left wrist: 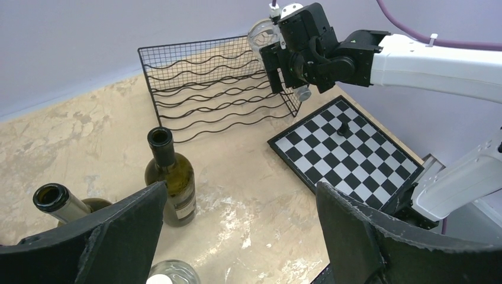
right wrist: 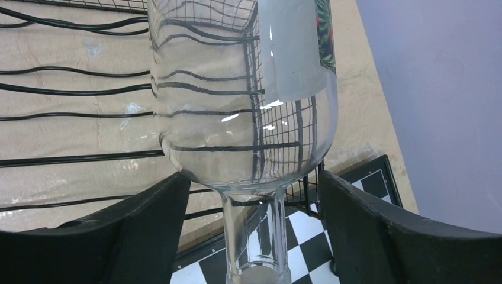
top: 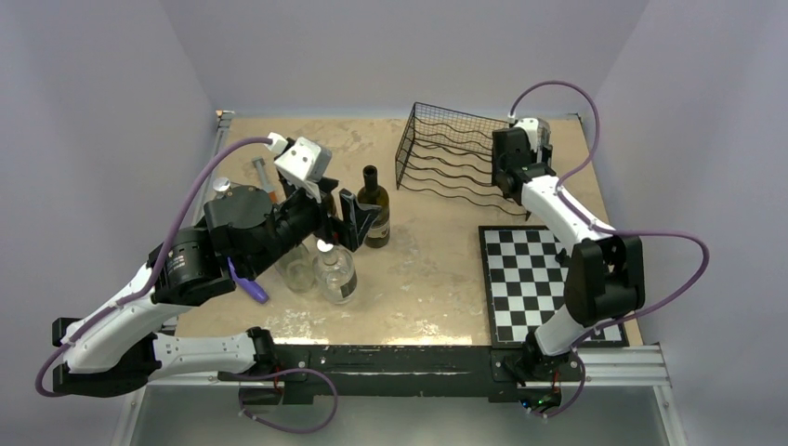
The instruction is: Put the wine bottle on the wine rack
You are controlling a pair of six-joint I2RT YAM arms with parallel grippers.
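Note:
My right gripper is opening around a clear glass wine bottle. Its fingertips sit at the bottle's shoulders and the neck points back at the wrist. The bottle rests on the right end of the black wire wine rack. The left wrist view shows the bottle at the rack's top right corner. My left gripper is open and empty, hovering by a dark green wine bottle that stands upright.
A second dark bottle stands by the left finger. Two clear capped bottles stand below the left gripper. A chessboard lies front right with one dark piece. A syringe lies at far left.

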